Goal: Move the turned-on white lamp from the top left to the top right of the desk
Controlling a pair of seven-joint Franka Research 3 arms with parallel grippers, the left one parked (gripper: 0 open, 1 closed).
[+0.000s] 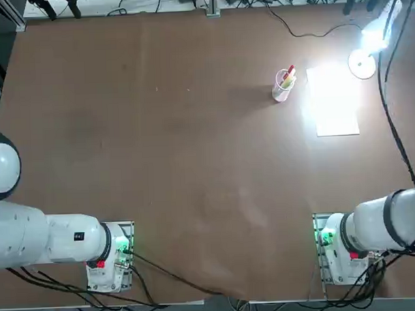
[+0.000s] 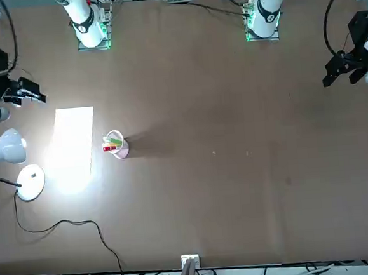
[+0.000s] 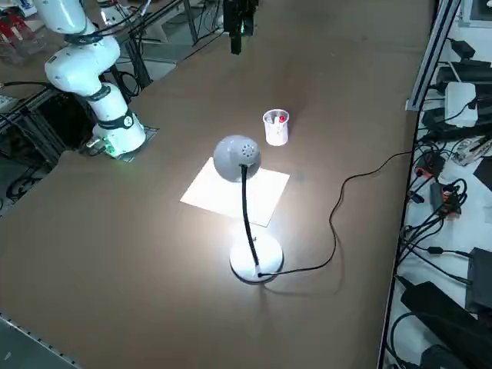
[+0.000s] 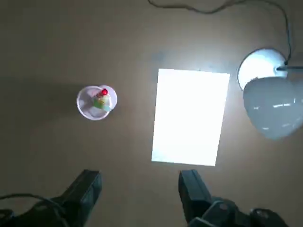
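Brown and matte, the tabletop spread wide under everything in view. In the wrist view, going left to right, a small clear cup with red-tipped pens stood ahead of the jaws and in line with the left finger, well apart from it. Next came a white sheet of paper, lying flat and brightly lit, just ahead of the right finger and not touched by it. Beyond the paper's right edge stood the lamp, switched on, its round base just beside the paper's corner and its glowing head leaning over toward the sheet. A thin black cord ran away from the base across the tabletop.

The right gripper hung above the tabletop with its jaws wide apart and nothing between them, clear of the lamp, the paper and the cup alike.

In the overhead view the lamp sat in the far right corner region of the tabletop, with the paper just beside it and the cup further left. From the side, the lamp stood upright on its disc base, its head over the paper, the cup well beyond.
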